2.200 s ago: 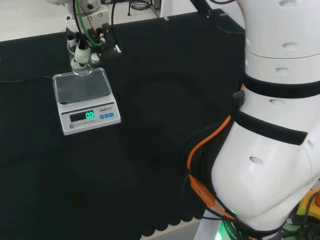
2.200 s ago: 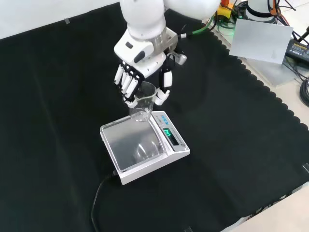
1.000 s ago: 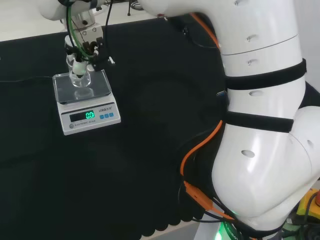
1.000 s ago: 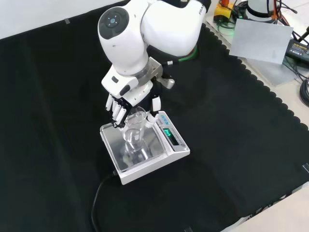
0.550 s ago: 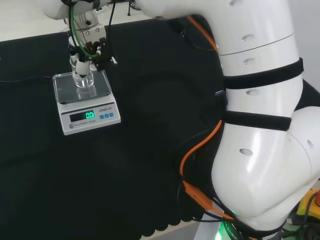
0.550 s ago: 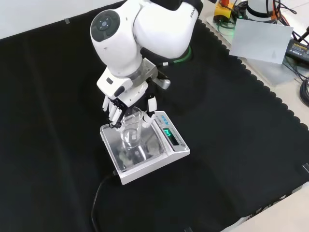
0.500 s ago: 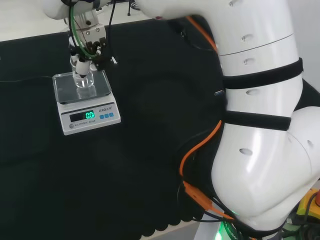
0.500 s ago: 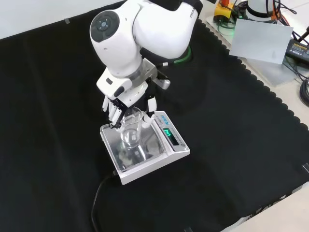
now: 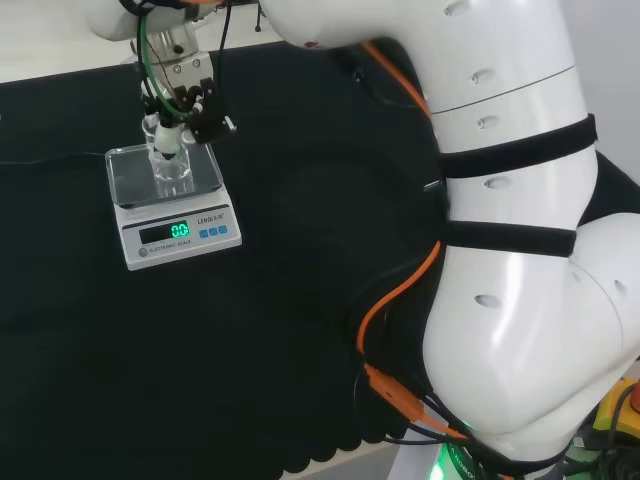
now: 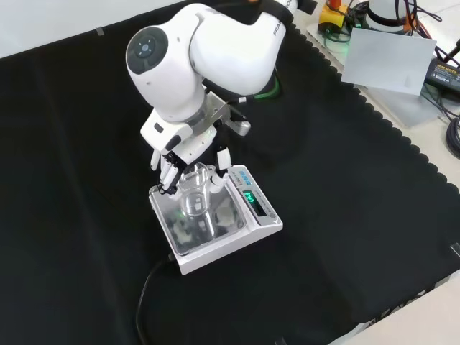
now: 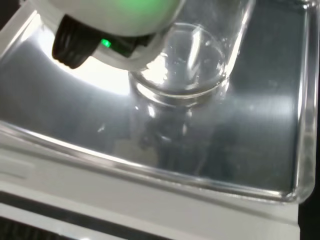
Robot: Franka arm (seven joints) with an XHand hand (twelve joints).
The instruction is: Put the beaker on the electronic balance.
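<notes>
Since two seconds ago the hand (image 10: 188, 162) has carried the beaker (image 10: 195, 198) from above the balance's far edge down to just above the pan, and over the last half second it has sunk a little lower. The clear beaker is now held upright just above the steel pan of the electronic balance (image 10: 243, 229), its base not yet touching the metal — the wrist view shows the round glass bottom (image 11: 186, 70) just above the reflective pan (image 11: 260, 135).

In the front view, nearest the camera, a black cable (image 10: 145, 295) runs from the balance's near corner across the black cloth (image 10: 345, 237). Just beyond it sits the balance, its green display to the right of the pan. Just above the pan is the beaker, and the hand comes down over it, fingers (image 10: 168, 172) on the left of the glass and thumb (image 10: 218, 179) on the right, curled about its upper wall — still gripping it.

In the head view the hand (image 9: 172, 125) holds the beaker (image 9: 170, 165) over the pan's middle, with the balance (image 9: 180, 232) and its display nearer the camera.
</notes>
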